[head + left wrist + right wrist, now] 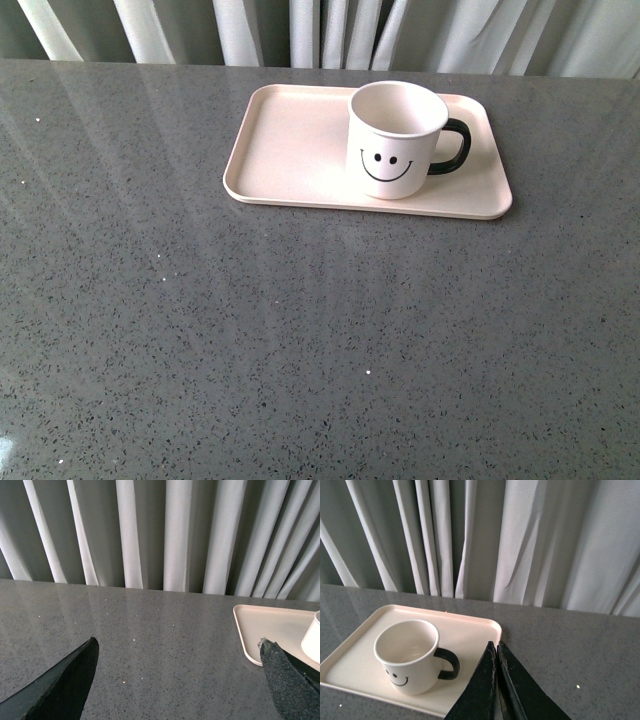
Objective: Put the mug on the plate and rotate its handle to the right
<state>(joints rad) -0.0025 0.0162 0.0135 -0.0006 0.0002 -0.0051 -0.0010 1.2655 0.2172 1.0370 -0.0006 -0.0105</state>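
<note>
The cream-white mug (394, 140) with a black smiley face stands upright on the right part of the pale pink plate (290, 150). Its black handle (452, 148) points to the right in the front view. Neither arm shows in the front view. In the right wrist view the mug (410, 655) and its handle (447, 664) sit on the plate (355, 655); my right gripper (495, 645) is shut and empty, a little apart from the handle. My left gripper (177, 645) is open over bare table, with the plate's corner (270, 630) and a sliver of the mug (312, 640) beside one finger.
The grey speckled tabletop (300, 340) spreads wide in front of the plate. Pale curtains (330, 30) hang along the table's far edge, just behind the plate.
</note>
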